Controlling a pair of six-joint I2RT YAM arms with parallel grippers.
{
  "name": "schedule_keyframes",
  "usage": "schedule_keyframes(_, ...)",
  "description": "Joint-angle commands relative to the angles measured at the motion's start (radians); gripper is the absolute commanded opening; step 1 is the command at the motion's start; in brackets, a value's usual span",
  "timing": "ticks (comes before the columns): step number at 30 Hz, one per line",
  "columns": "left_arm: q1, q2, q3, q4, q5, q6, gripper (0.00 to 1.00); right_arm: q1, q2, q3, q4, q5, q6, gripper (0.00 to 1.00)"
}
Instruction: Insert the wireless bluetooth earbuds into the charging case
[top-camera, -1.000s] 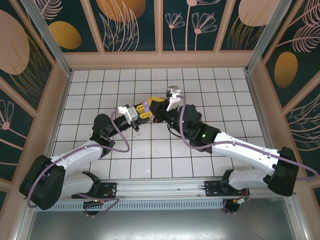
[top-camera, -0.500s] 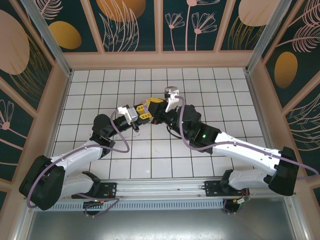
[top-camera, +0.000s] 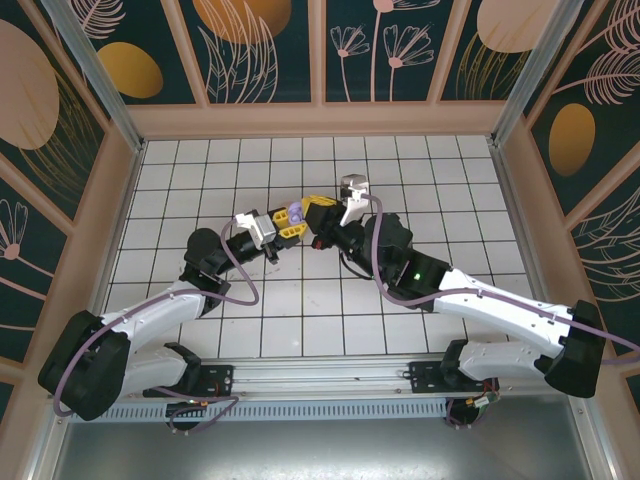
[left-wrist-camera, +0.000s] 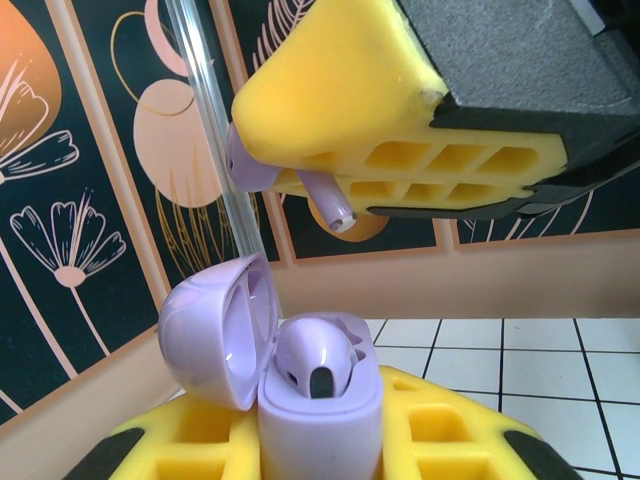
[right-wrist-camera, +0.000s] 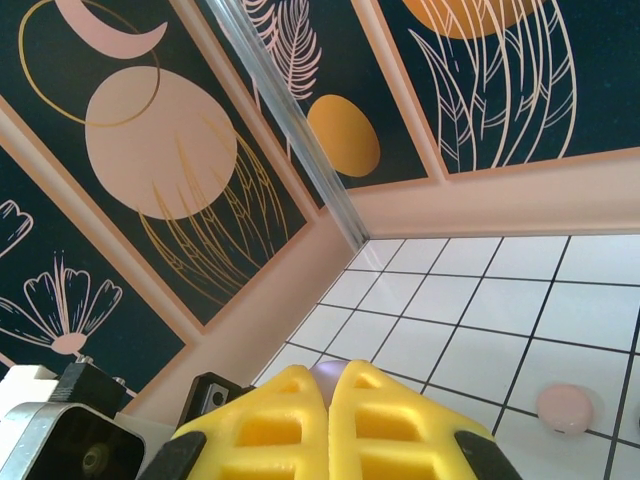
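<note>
The lilac charging case (left-wrist-camera: 318, 430) stands upright with its lid (left-wrist-camera: 215, 335) swung open to the left. My left gripper (left-wrist-camera: 320, 445) is shut on its body, yellow pads on both sides. One lilac earbud (left-wrist-camera: 315, 362) sits in the case. Just above it my right gripper (left-wrist-camera: 330, 185) is shut on a second lilac earbud (left-wrist-camera: 332, 208), whose stem points down toward the case. That earbud's rounded end (right-wrist-camera: 326, 375) peeks between the shut yellow pads (right-wrist-camera: 270, 420) in the right wrist view. From above, the case (top-camera: 294, 212), left gripper (top-camera: 286, 222) and right gripper (top-camera: 316, 212) meet over mid-table.
A small pink round object (right-wrist-camera: 563, 408) lies on the white tiled floor (right-wrist-camera: 470, 300) to the left of my right gripper. Peach walls (top-camera: 320, 118) with patterned panels fence the tiled area on three sides.
The right gripper has drawn slightly right and back, so the lilac case top now shows between the two grippers from above. The left arm has held still.
</note>
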Motion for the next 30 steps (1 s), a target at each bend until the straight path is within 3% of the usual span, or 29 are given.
schedule_keyframes(1, -0.005, -0.018, 0.039, 0.031, 0.007, 0.006, 0.0, 0.006, 0.017, -0.004, -0.001, 0.009, 0.01, 0.05)
schedule_keyframes(24, -0.005, -0.033, 0.05, 0.016, 0.007, 0.017, 0.0, 0.002, 0.04, -0.012, -0.034, 0.027, 0.022, 0.05)
schedule_keyframes(30, -0.005, -0.027, 0.049, -0.001, -0.056, 0.017, 0.0, -0.004, 0.003, -0.001, -0.065, 0.038, 0.027, 0.05)
